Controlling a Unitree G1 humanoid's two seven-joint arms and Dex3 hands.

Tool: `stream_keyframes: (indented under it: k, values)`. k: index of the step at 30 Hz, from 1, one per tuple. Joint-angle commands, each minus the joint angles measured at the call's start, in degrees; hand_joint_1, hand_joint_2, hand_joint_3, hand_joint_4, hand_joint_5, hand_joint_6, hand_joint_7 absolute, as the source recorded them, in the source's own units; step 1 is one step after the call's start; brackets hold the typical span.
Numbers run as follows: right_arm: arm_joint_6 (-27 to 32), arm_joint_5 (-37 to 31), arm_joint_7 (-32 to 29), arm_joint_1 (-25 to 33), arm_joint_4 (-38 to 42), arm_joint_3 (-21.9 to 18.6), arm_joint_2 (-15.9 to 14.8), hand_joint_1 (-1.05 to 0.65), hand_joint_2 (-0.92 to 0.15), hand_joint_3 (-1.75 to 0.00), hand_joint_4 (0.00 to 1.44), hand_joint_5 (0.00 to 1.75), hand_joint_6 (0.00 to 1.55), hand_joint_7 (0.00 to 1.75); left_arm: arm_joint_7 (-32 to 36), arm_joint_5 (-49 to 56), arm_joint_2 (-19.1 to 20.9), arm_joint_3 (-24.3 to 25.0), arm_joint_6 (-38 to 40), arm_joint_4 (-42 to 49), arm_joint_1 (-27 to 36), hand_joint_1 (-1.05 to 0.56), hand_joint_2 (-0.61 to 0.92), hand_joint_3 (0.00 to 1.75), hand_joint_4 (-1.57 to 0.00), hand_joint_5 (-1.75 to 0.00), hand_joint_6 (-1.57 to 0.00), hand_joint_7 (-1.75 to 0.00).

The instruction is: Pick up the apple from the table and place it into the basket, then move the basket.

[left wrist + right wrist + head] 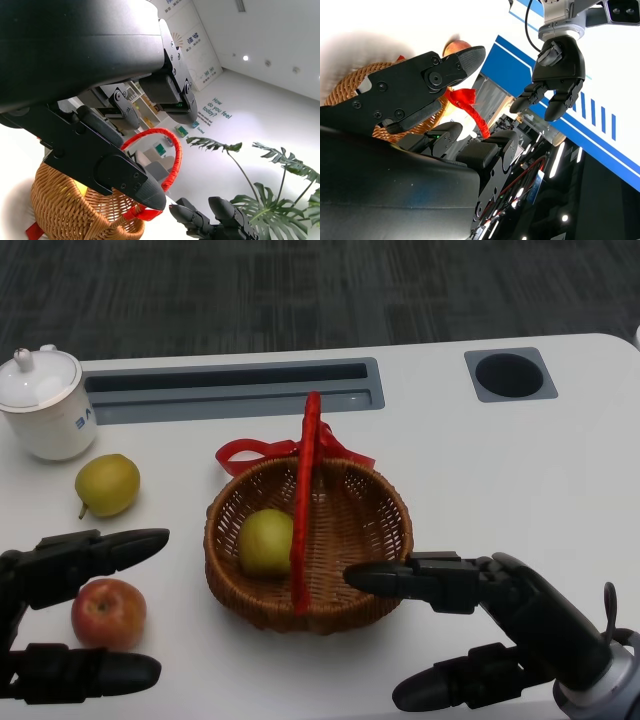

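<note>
Red apple (108, 613) upright below open left hand's (70, 615) fingers.

We see the head view evenly lit and sharp, with soft shadows under the basket (330, 540) on the white desk (500, 470). Both wrist views blow out to white glare behind dark, slightly blurred hands.

Red apple (108, 613), tan woven basket (375, 530) with red handle (306, 500), yellow-green pears (106, 484).

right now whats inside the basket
One yellow-green fruit lies inside the basket; the red handle crosses over it, covering its right edge.
</note>
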Motion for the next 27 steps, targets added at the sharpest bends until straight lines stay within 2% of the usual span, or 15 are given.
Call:
stream_keyframes:
  k: [1,22,27]
  values:
    - [0.4,0.6,-0.3,0.4,-0.8,-0.8,-0.9,-0.41,-0.75,0.0,0.69,0.0,0.64,0.0,0.3,-0.5,0.8,0.5,-0.5,0.0,0.2,-0.63,0.7,0.0,-0.86,0.0,-0.75,0.0]
    - [1.8,0.4,-0.3,1.2,-2.2,-1.0,-1.3,-0.42,-0.75,0.0,0.69,0.0,0.65,0.0,0.2,-0.7,0.7,0.4,-0.9,0.6,-0.3,-0.63,0.7,0.0,-0.86,0.0,-0.75,0.0]
    - [1.6,0.5,-0.2,1.2,-2.2,-1.1,-1.5,-0.42,-0.76,0.0,0.69,0.0,0.65,0.0,1.9,3.9,0.3,2.9,-1.7,2.0,-1.2,-0.65,0.7,0.0,-0.83,0.0,-0.74,0.0]
